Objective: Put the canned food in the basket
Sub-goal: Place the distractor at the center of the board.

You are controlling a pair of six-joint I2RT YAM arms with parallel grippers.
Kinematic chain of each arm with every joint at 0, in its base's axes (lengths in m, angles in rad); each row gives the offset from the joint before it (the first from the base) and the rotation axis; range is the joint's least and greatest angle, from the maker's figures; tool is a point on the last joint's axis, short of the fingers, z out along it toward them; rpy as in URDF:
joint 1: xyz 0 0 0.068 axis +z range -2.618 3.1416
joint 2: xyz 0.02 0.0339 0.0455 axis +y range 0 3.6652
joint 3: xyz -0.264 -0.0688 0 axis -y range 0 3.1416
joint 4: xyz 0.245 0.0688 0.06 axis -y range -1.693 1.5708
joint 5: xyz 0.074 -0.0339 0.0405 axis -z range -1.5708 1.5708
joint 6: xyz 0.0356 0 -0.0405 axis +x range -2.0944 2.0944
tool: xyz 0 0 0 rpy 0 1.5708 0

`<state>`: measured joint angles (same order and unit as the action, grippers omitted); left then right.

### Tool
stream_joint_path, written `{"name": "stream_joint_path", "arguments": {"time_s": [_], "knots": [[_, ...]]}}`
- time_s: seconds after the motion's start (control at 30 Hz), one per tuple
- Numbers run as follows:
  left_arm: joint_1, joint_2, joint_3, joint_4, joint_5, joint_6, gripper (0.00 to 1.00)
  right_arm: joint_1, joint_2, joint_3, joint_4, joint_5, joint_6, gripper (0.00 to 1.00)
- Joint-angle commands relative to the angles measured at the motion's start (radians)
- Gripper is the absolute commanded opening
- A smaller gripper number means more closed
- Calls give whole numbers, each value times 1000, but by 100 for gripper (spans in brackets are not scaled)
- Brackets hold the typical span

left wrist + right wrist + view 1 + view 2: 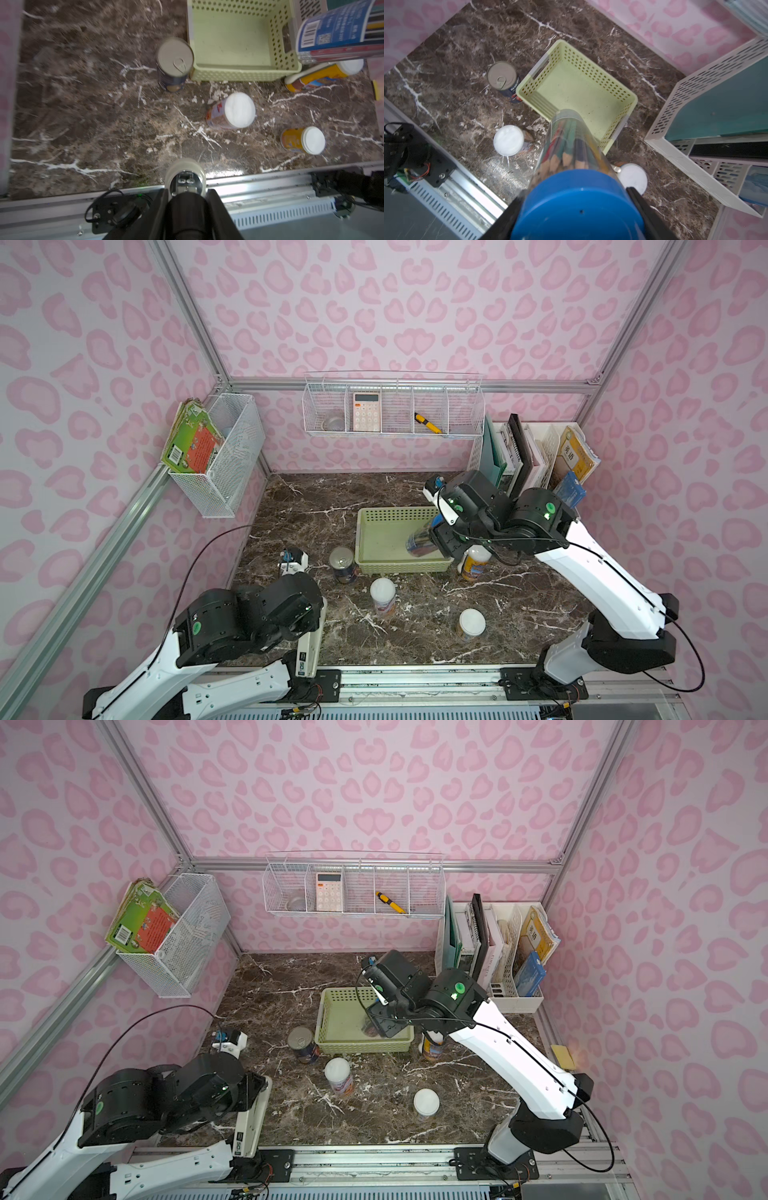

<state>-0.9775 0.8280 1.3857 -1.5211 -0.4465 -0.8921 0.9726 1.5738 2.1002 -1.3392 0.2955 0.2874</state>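
Clearly, no can is in the basket yet; its pale green floor is bare. The right gripper is clenched on the blue-lidded end of a jar, a smooth clear tube full of coloured pencils that reaches out over the basket's perforated near wall. I think this jar is not canned food, so the next move calls for setting it down outside the basket and then grasping a can by its round side. One orange can with a white lid stands just beside this gripper. The pink-white can and the silver-topped can with a pull ring are further to the left. The left gripper is closed, well apart from every can.
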Motion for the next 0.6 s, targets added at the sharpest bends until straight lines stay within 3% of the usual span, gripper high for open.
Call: {"name": "stream_joint_path", "arguments": {"time_s": [0.0,0.07,0.2,0.37,0.57], "knots": [[114,42,61,116,-163,207,0,-57,-2,56,24,136,16,33],[251,78,112,223,-101,318,0,-107,-11,81,24,153,18,33],[571,179,120,385,170,458,0,-197,-59,84,23,156,12,32],[785,234,77,553,237,514,0,-283,-134,56,24,127,18,32],[1010,285,-33,708,344,555,0,-454,-203,-122,23,128,15,34]]}}
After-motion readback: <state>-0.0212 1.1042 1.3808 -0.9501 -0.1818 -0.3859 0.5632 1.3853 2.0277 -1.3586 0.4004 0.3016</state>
